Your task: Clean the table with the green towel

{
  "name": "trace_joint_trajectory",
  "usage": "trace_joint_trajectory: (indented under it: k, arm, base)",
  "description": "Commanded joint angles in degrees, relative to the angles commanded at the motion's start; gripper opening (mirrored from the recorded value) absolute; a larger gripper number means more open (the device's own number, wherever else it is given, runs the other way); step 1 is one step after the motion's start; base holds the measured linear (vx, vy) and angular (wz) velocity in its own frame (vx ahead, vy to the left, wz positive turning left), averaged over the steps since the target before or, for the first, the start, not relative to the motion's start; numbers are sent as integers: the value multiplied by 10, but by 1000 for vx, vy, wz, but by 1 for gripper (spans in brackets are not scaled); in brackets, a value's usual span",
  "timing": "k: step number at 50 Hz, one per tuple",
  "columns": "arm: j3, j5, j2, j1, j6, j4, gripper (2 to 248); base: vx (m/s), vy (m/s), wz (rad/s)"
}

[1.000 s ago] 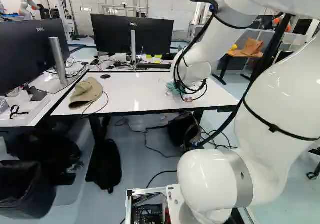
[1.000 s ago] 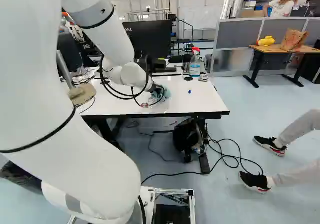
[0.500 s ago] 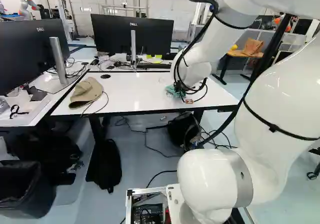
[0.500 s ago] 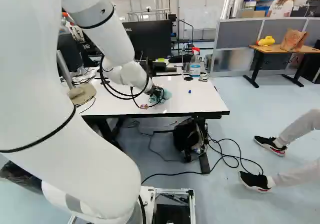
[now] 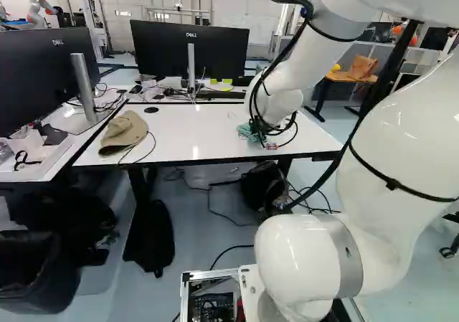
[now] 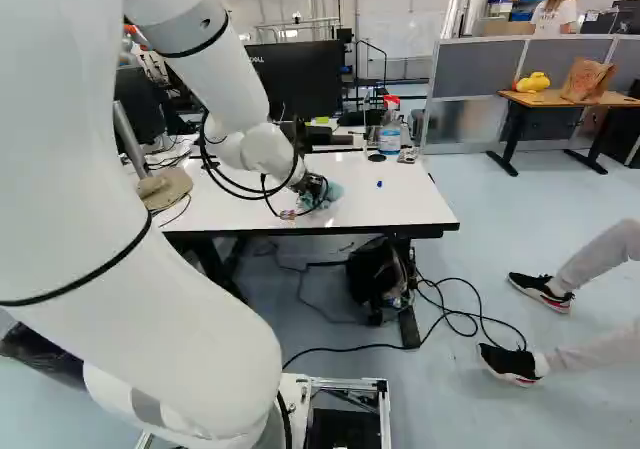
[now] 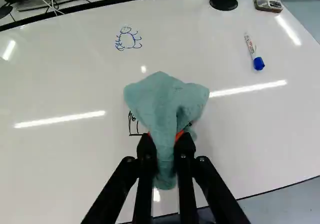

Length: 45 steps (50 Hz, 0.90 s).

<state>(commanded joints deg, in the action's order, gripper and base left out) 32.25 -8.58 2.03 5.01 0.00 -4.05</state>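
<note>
End effector [image 7: 166,143] pinches green towel [image 7: 162,102]; we've black drawing [image 7: 132,124] by its tips, blue doodle [image 7: 128,39] farther ahead.

soft matt cloth [image 7: 162,104] on glossy smooth tabletop [image 7: 65,84]

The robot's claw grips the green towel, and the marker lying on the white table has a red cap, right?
Not quite: in the wrist view, the marker on the table has a blue cap, not red. The gripper does hold the green towel.
</note>
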Motion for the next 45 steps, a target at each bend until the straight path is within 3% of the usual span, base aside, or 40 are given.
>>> trace_joint_trajectory:
  k: [16, 45]
  arm:
    - [5, 0, -23, 0, 0, 0, 50]
    - [5, 0, -23, 1, 0, 0, 50]
  base:
    - [0, 0, 0]
    - [0, 0, 0]
